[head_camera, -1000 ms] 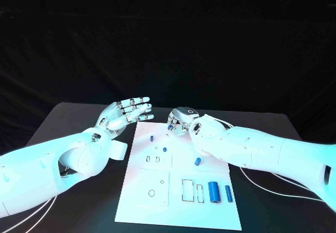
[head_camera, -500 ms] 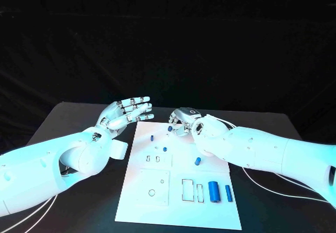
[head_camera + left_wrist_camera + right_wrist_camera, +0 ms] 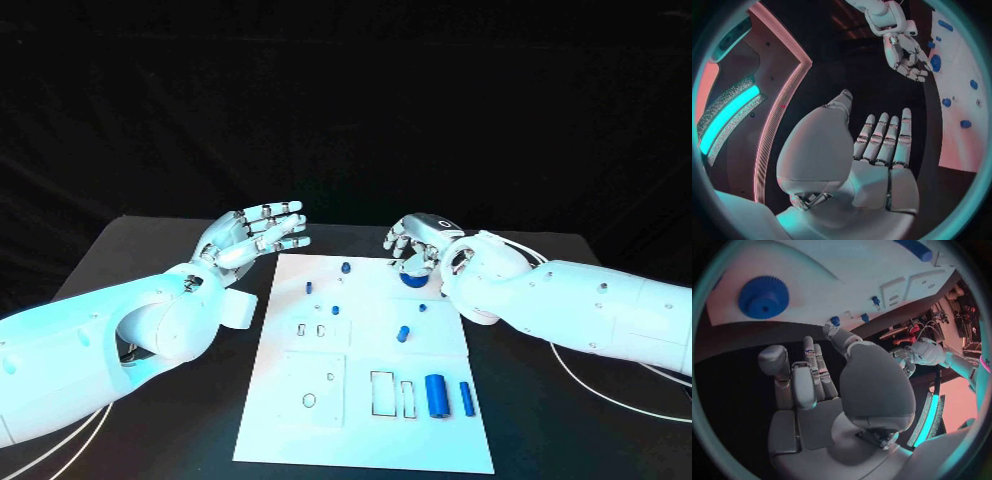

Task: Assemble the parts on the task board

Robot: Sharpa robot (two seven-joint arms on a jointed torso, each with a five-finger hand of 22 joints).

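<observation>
Nearest the robot, on the white task board (image 3: 289,420), a thick blue cylinder (image 3: 437,394) and a thinner blue rod (image 3: 467,397) lie side by side at the board's right, just beside a pair of rectangular slots (image 3: 392,393). An oval slot (image 3: 309,400) lies at the near left. Further up, a small blue peg (image 3: 405,333) lies tilted near the board's middle, and two little slots (image 3: 312,329) sit to its left. Beyond these, more small blue parts (image 3: 333,310) dot the upper half of the board, one (image 3: 345,268) close to the far edge. A blue gear (image 3: 764,296) lies flat at the far right of the board. The right robot hand (image 3: 421,240) hangs over that gear, its fingers curled downward, grasping nothing; whether the fingertips touch the gear I cannot tell. The left robot hand (image 3: 260,232) hovers off the board's far left corner above the black desk (image 3: 130,260), released, palm turned inward and fingers spread.
</observation>
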